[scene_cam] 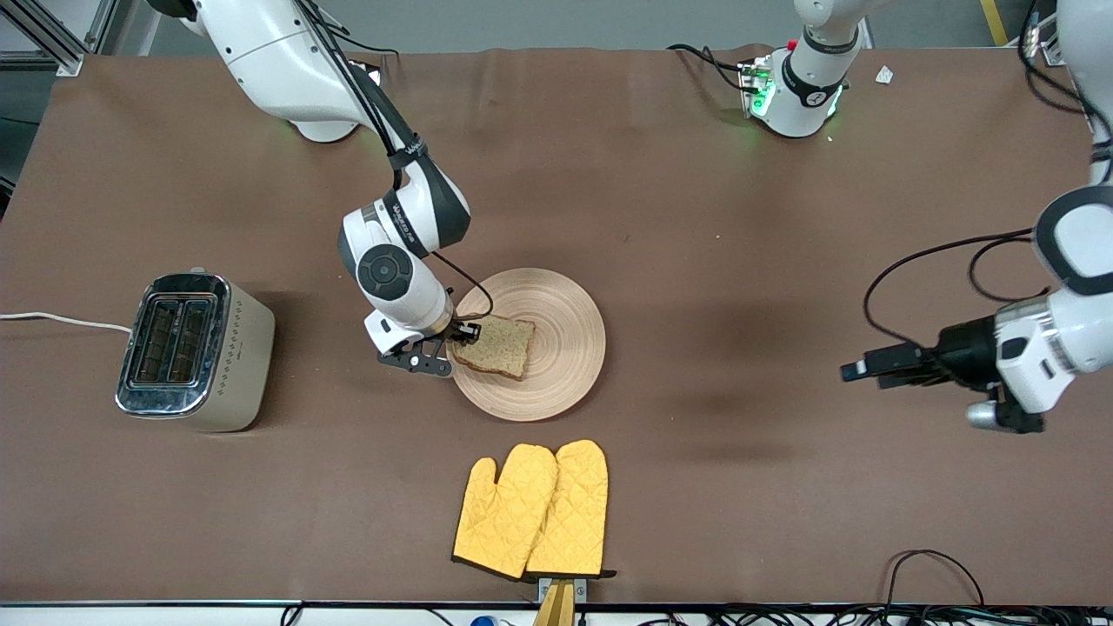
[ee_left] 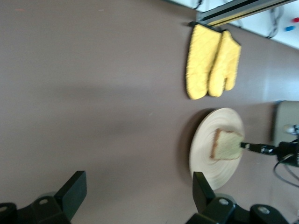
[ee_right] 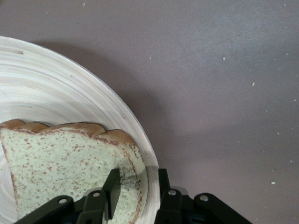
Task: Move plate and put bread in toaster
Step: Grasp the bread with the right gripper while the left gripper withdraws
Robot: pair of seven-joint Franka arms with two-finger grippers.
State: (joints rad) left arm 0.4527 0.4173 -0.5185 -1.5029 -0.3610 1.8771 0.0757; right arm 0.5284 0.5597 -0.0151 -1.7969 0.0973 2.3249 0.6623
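Note:
The light-wood plate (scene_cam: 567, 343) lies mid-table with the brown bread slice (scene_cam: 496, 346) on its half toward the right arm's end. My right gripper (scene_cam: 452, 346) is down at the plate's rim on that side. In the right wrist view one finger (ee_right: 112, 189) rests on the bread's corner (ee_right: 60, 163) and the other stands outside the rim (ee_right: 56, 93), narrowed on it. The cream toaster (scene_cam: 196, 352) stands toward the right arm's end, slots empty. My left gripper (scene_cam: 856, 369) moves open and empty over bare table at the left arm's end, fingers wide apart around (ee_left: 138, 191).
Yellow oven mitts (scene_cam: 535, 509) lie near the front edge, nearer the camera than the plate. The toaster's white cord (scene_cam: 61, 320) runs off the table's edge. The left wrist view shows the plate (ee_left: 205, 154), bread (ee_left: 226, 144) and mitts (ee_left: 212, 60). Brown cloth covers the table.

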